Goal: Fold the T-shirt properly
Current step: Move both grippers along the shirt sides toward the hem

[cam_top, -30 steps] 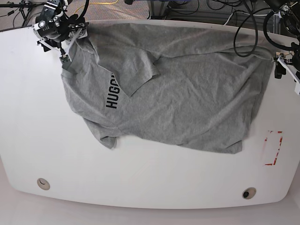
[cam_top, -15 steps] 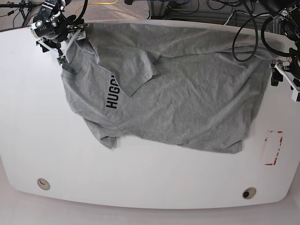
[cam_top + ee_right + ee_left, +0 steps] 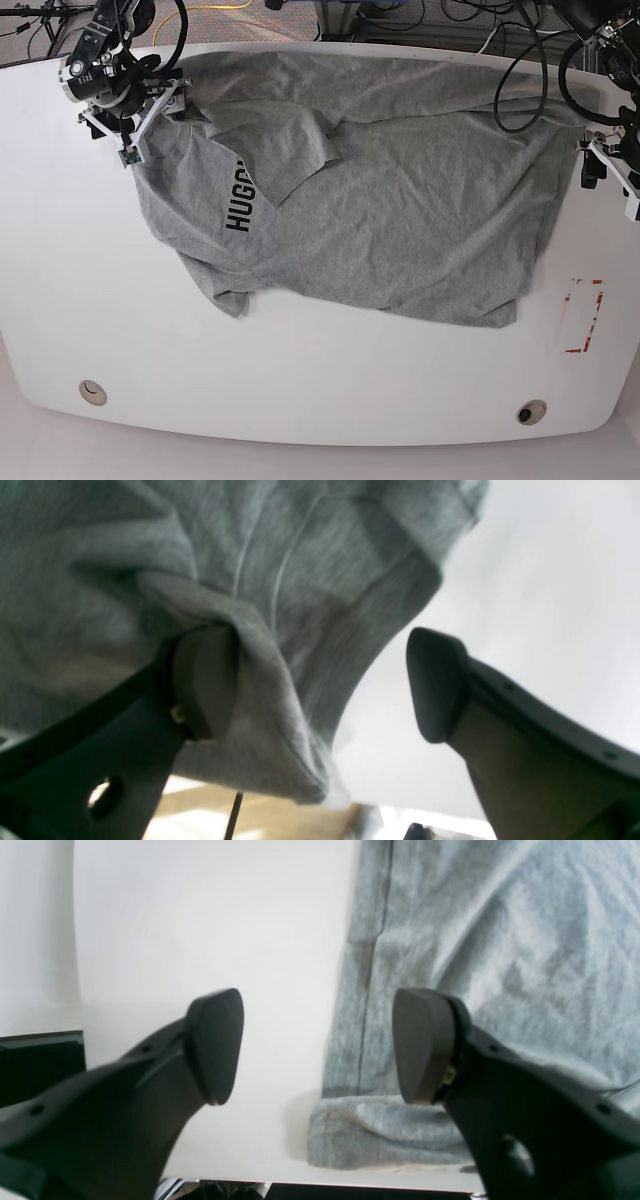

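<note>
Lying spread across the far half of the white bench [image 3: 60, 300], the grey T-shirt [image 3: 400, 220] reaches from the far left corner almost to the right edge, wrinkled, with one sleeve folded over its upper left part and dark lettering [image 3: 241, 200] showing beside that fold.

At the far left corner the right pincer [image 3: 140, 115] sits at the shirt's edge. Its wrist view shows the jaws spread apart, a bunched fold of grey cloth [image 3: 260, 690] draped against one finger [image 3: 205, 680] and filling part of the gap, while the other finger stands clear over bare bench. Nothing is clamped; the pincer is released.

At the right edge the left pincer [image 3: 605, 165] hangs just beside the shirt's hem. Its wrist view shows both fingers wide apart, released, with the hem [image 3: 370, 990] running between them: one finger [image 3: 215, 1045] over bare white surface, the other over grey cloth. A folded-over corner of fabric [image 3: 380, 1132] lies near the bench edge.

A red-outlined marking [image 3: 583, 315] sits near the right edge, apart from the shirt.
</note>
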`<state>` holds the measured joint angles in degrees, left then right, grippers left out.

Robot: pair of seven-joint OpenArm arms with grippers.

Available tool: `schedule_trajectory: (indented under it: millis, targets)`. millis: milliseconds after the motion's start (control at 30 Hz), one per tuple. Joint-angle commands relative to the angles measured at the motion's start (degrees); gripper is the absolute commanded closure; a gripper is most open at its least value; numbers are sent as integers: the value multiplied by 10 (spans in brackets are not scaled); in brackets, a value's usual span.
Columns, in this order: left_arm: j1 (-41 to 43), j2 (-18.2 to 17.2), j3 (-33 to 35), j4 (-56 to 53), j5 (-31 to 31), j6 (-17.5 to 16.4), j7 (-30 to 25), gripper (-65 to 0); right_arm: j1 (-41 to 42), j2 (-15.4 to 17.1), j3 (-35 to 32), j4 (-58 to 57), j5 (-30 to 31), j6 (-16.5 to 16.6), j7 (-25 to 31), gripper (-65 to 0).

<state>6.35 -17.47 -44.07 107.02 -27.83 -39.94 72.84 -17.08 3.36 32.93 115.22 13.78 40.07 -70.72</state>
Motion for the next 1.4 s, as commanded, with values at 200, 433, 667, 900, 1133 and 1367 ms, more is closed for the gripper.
schedule_trajectory:
  millis: [200, 433, 667, 900, 1133, 1367]
  targets:
    - [-5, -9, -3, 8, -5, -1, -8, -421, 73, 5, 2, -1, 2, -1, 14, -503]
    - [-23, -9, -3, 7, -4, -1, -8, -421, 146, 6, 3, -63, 2, -1, 34, -503]
    - [-28, -9, -3, 7, -4, -1, -7, -421, 205, 22, 0, -144, 2, -1, 108, -503]
    - [-28, -9, -3, 7, -4, -1, -7, -421, 258, 72, 0, -272, 2, -1, 171, -503]
    - [-28, -9, -3, 7, -4, -1, -7, -421, 276, 110, -1, -393, 2, -1, 245, -503]
    - [-28, -9, -3, 7, -4, -1, -7, -421, 271, 108, -1, -438, 2, -1, 267, -503]
